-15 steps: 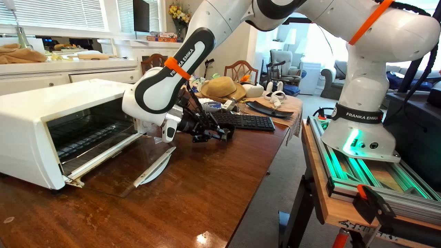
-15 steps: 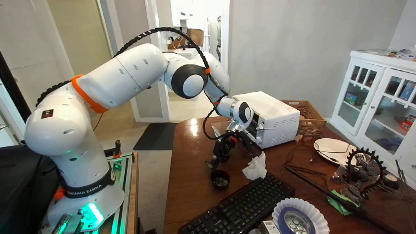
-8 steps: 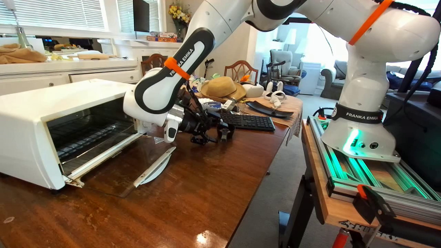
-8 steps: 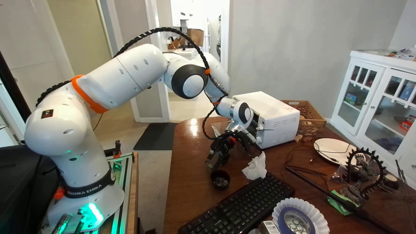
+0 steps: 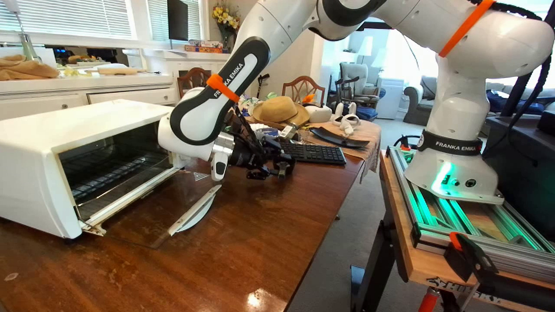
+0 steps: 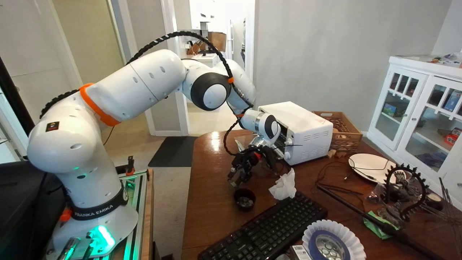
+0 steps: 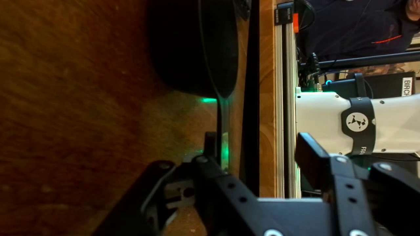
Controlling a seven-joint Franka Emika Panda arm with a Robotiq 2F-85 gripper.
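So the fingers [image 7: 316, 162] were spread wide apart and gripping nothing, right by a small dark pot [image 7: 183, 49] with a handle [image 7: 224, 124]. In the wrist view that handle looked to run into the gap, hugging one side; couldn't tell if it was actually touching. Progress-wise, I'd say the reaching part was mostly done, but nothing was gripped or lifted, so a proper hold on the handle was the bit left to do.

As for the pot: black or close to it, round, thin rim, no lid on. In an exterior view it stood upright on the wooden worktop [image 6: 213, 169], just on the near side of the fingers, left of a crumpled white tissue [image 6: 284, 185] and on the far side of a black keyboard [image 6: 267, 231]. The handle looked slim and kinda shiny, with some green glow on it. Something grey and patchy showed inside the pot, but contents or just reflections, no idea. A white toaster oven [image 6: 306, 130] sat off to the far right with its front open.
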